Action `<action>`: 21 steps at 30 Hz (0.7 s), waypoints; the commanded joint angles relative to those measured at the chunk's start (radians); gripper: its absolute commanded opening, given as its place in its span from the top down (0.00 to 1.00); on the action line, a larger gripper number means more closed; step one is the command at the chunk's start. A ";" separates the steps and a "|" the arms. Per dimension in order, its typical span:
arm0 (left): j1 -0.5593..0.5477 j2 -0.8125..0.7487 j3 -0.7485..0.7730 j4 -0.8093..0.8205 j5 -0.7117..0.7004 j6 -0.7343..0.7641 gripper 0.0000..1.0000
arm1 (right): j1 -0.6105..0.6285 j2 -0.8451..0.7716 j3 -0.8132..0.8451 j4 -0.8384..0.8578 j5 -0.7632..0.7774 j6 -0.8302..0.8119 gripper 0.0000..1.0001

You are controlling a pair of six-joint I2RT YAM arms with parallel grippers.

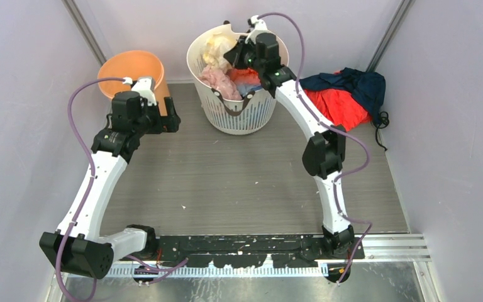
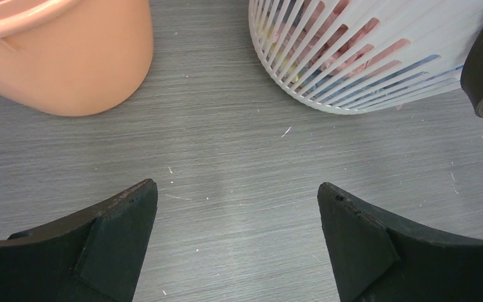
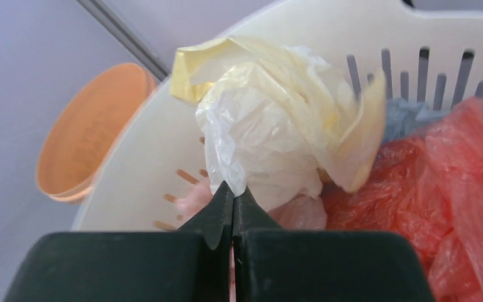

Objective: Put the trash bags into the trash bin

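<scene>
The pale-yellow trash bag (image 3: pixel 277 126) is a crumpled wad inside the white slotted basket (image 3: pixel 138 170), and it shows in the top view (image 1: pixel 219 45) at the basket's far left. My right gripper (image 3: pixel 233 190) is shut on a fold of the bag's film, over the basket (image 1: pixel 236 119). The orange trash bin (image 1: pixel 132 68) stands upright at the back left and shows in the right wrist view (image 3: pixel 88 132) and the left wrist view (image 2: pixel 69 56). My left gripper (image 2: pixel 238 195) is open and empty, high over the table between the bin and the basket.
Pink (image 1: pixel 220 82) and red (image 3: pixel 453 163) plastic bundles lie in the basket beside the yellow bag. A red and navy cloth heap (image 1: pixel 346 91) lies at the back right. Side walls close in on both sides. Grey tabletop (image 1: pixel 226 182) lies in front of the basket.
</scene>
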 commanded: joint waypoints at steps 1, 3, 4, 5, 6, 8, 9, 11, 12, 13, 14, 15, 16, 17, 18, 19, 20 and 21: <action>0.003 -0.006 0.002 0.033 0.012 0.022 0.02 | 0.005 -0.239 -0.052 0.134 -0.012 -0.029 0.99; 0.002 -0.004 0.002 0.034 0.014 0.022 0.02 | 0.004 -0.284 -0.085 0.162 -0.013 -0.032 0.99; 0.003 -0.002 0.002 0.033 0.015 0.022 0.02 | 0.003 -0.300 -0.092 0.163 -0.015 -0.032 0.99; 0.003 0.000 0.003 0.033 0.016 0.022 0.02 | 0.002 -0.314 -0.092 0.156 -0.020 -0.034 0.99; 0.003 0.001 0.005 0.031 0.017 0.022 0.02 | 0.003 -0.327 -0.091 0.148 -0.020 -0.037 0.99; 0.003 0.002 0.006 0.030 0.017 0.022 0.02 | 0.002 -0.359 -0.115 0.157 -0.007 -0.043 0.99; 0.003 0.001 0.006 0.029 0.018 0.022 0.02 | 0.002 -0.378 -0.145 0.170 -0.001 -0.043 0.99; 0.003 -0.001 0.003 0.027 0.016 0.023 0.02 | 0.001 -0.415 -0.185 0.189 -0.001 -0.042 0.99; 0.003 -0.003 0.001 0.028 0.011 0.027 0.02 | 0.001 -0.431 -0.201 0.193 -0.005 -0.040 0.99; 0.002 -0.002 0.000 0.025 0.002 0.029 0.01 | 0.000 -0.447 -0.216 0.197 -0.010 -0.038 0.99; 0.003 0.002 0.002 0.020 -0.021 0.031 0.00 | 0.001 -0.463 -0.233 0.201 -0.011 -0.036 0.99; 0.003 0.006 0.006 0.012 -0.054 0.032 0.00 | 0.001 -0.481 -0.249 0.201 -0.013 -0.036 0.99; 0.003 0.010 0.014 0.004 -0.102 0.032 0.00 | 0.001 -0.502 -0.271 0.204 -0.013 -0.037 0.99; 0.005 0.017 0.020 0.001 -0.156 0.033 0.00 | 0.002 -0.527 -0.295 0.209 -0.011 -0.041 0.99; 0.007 0.024 0.031 0.001 -0.183 0.032 0.00 | 0.001 -0.565 -0.322 0.214 -0.006 -0.045 0.99; 0.014 0.033 0.047 -0.002 -0.199 0.028 0.00 | 0.002 -0.597 -0.347 0.214 0.000 -0.051 0.99; 0.021 0.046 0.068 -0.008 -0.211 0.023 0.00 | 0.002 -0.630 -0.368 0.210 0.007 -0.060 0.99; 0.027 0.058 0.093 -0.014 -0.223 0.019 0.00 | 0.002 -0.662 -0.388 0.202 0.016 -0.068 0.99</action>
